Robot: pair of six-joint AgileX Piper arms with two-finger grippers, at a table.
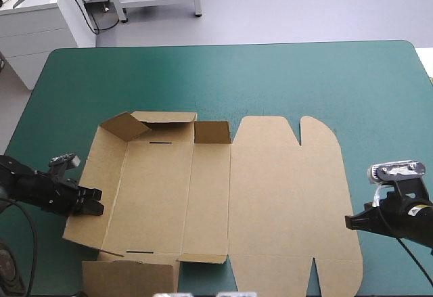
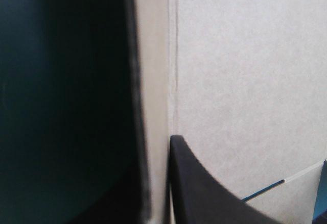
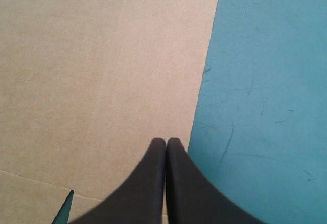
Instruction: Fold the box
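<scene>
Table (image 1: 270, 80): left hand (image 1: 97, 202) clamps box (image 1: 284, 195), right hand (image 1: 350, 222) closed.

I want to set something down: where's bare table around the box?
The teal-green cover between the box and the far edge is bare. Crowded: near-left, where the left gripper holds the box, and its right edge by the right gripper.

one box (image 1: 284, 202), two end effectors (image 1: 99, 201) (image 1: 349, 222)
</scene>
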